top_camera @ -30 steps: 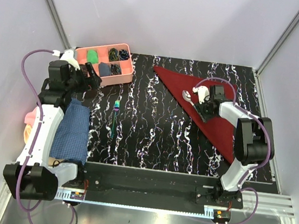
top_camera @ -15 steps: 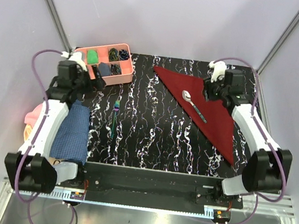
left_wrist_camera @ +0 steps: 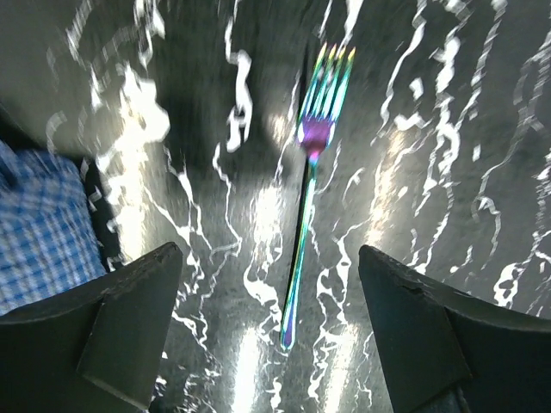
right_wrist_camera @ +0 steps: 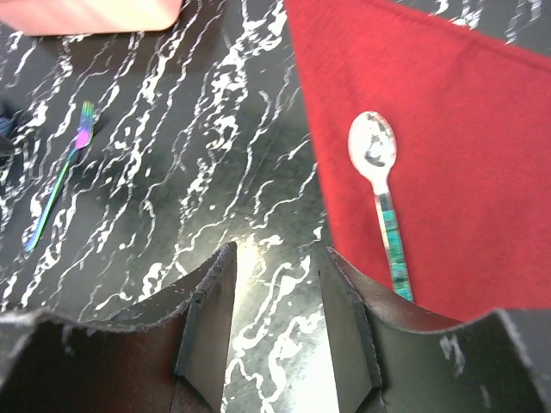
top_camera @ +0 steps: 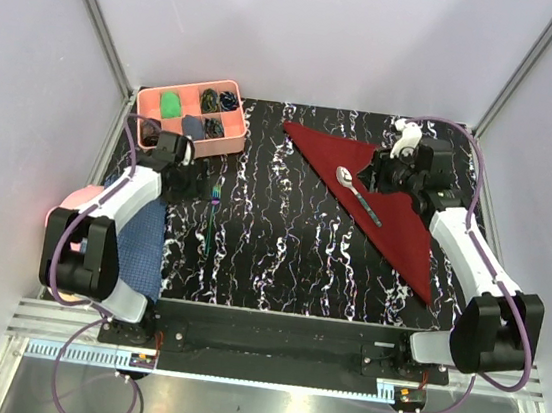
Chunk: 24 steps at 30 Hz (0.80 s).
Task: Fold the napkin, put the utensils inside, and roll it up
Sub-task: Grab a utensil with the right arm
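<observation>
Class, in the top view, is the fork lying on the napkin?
No, the fork lies on the table, apart from the napkin.

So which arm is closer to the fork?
Left. The left arm hangs close beside the fork; the right arm is far off, above the napkin near the spoon.

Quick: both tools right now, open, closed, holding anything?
Left tool: open, empty; the fork lies loose below it.
Right tool: open, empty; the spoon lies on the napkin.

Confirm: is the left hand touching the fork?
Apart. Left wrist view: the fork lies on the table between the open fingers of the left hand, bare table visible on either side.
</observation>
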Motion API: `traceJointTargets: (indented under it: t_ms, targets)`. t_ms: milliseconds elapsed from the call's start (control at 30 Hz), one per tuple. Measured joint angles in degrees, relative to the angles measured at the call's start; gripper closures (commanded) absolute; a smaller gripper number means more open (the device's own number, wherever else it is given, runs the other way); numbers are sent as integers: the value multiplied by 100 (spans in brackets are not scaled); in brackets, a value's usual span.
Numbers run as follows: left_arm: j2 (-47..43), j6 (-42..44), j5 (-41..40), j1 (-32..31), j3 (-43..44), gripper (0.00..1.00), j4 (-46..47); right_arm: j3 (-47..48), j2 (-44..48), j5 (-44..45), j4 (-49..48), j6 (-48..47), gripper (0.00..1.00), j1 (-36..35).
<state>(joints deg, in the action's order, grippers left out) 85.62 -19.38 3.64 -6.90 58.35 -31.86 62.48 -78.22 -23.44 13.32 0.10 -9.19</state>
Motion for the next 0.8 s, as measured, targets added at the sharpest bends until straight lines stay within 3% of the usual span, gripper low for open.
traceJointTargets:
  t_ms: [367, 800]
  targets:
    - [94, -999, 39, -192, -1235, 1, 1025, -214, 20, -579, -343, 247, 47, 0]
    - [529, -1600, 254, -752, -1314, 1, 2730, -273, 79, -780, -444, 350, 47, 0]
